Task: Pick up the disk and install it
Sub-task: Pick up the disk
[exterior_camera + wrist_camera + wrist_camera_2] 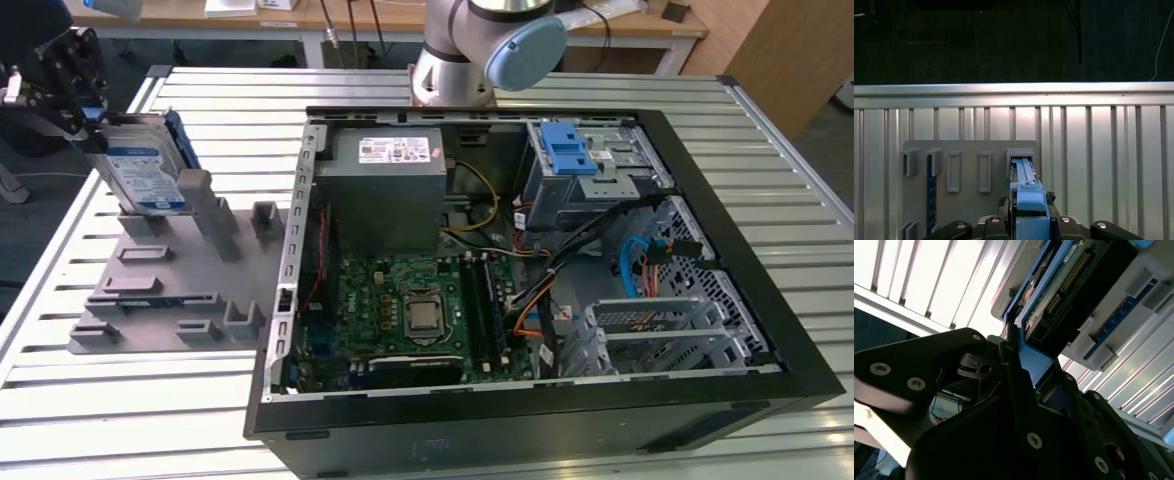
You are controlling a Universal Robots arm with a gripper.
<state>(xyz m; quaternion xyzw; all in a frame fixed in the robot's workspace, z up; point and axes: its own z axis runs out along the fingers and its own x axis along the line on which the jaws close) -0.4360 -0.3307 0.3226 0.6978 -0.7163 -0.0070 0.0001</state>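
The hand (88, 120) sits at the exterior view's far left, closed on the top edge of the disk (144, 170). The second wrist view shows a black finger (1013, 371) pressed against the disk's blue rail. The disk stands on edge with its label facing the camera and its lower end in a slot of the grey holder (174, 290), just behind one of the holder's upright posts (195, 200). In the first wrist view the rail runs from between the fingers down into that slot, and a dark blue strip (930, 190) stands in another slot further along the plate. The holder lies flat on the slatted metal tabletop (160, 410), close beside the open black case (534, 432), which takes up the middle and the exterior view's right. Inside the case, nearest the holder, are a grey metal box (387, 190) and a green board (400, 300) below it. The metal drive cage (617, 160) with a bright blue latch (567, 152) is on the far side of the case from the disk. Orange, black and blue cables (641, 262) cross the space beside the cage. The arm's base (467, 50) rises behind the case.
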